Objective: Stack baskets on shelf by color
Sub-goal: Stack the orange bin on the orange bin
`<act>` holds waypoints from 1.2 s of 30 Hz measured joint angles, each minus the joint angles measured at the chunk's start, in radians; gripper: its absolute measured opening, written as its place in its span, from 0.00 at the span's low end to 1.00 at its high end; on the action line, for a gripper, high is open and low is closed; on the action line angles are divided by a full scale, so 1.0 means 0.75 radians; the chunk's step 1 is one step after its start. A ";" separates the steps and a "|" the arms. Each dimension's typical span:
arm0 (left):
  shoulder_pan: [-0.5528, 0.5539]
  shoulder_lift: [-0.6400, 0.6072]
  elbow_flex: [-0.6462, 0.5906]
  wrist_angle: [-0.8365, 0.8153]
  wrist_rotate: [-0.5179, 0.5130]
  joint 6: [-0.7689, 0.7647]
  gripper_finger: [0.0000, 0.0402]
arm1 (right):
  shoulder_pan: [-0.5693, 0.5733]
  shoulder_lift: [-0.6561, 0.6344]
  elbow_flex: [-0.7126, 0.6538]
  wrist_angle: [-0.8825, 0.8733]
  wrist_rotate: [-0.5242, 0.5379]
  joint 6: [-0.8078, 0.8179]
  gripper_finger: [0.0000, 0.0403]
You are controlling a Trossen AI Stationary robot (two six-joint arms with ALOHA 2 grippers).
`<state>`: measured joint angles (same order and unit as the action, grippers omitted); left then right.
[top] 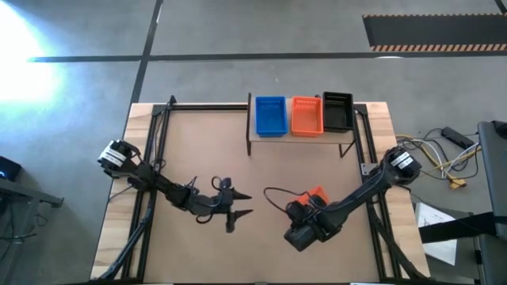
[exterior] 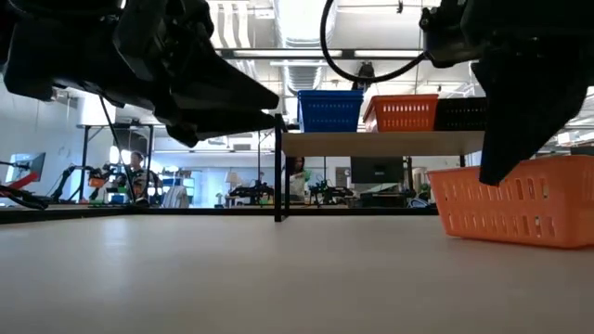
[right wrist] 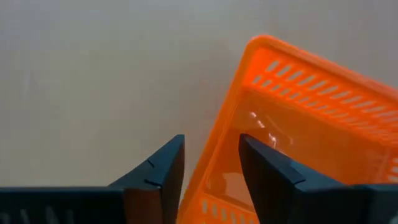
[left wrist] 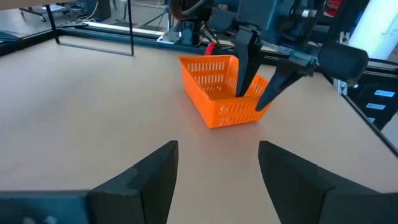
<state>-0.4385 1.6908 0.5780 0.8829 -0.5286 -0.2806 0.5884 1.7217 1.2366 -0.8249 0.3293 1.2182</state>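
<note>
High view, left to right: the left gripper [top: 238,203] is seen hovering over the bare middle of the table [top: 182,150], its fingers partly open and nothing between them. To its right, near the table's front edge, the right gripper [top: 303,215] is lowered onto a single orange basket [left wrist: 222,92] that rests upright on the table; one finger is placed inside the basket and the other outside, so that one wall is straddled. The jaws stand at a moderate gap about that wall, and whether they already pinch it cannot be told. The shelf [top: 257,142] lies at the far side, right of centre, and carries a blue stack [top: 270,115], an orange stack [top: 307,115] and a black stack [top: 338,112] in that order. The relation governing the coming move is judged to be this: the orange stack lies almost straight beyond the right gripper, well apart, while the left arm stands farther off to the left, so the carry would best be made by the right arm, away from the front edge and slightly leftward.
</note>
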 joint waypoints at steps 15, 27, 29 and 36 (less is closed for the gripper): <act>0.001 0.007 0.013 -0.002 0.000 0.008 0.52 | 0.233 0.004 0.216 0.018 -0.021 -0.726 0.04; 0.001 0.007 0.026 -0.002 0.000 0.009 0.52 | 0.364 -0.023 0.857 -0.592 1.004 -1.567 0.03; 0.001 0.007 0.026 -0.002 0.000 0.009 0.52 | 0.290 -0.051 0.938 -0.792 0.997 -1.563 0.03; 0.001 0.007 0.026 -0.003 0.000 0.008 0.52 | -0.217 -0.259 0.944 -0.895 0.704 -1.724 0.03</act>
<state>-0.4379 1.6958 0.5972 0.8810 -0.5285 -0.2745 0.4254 1.5278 1.9445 -1.4964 0.8570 -0.0748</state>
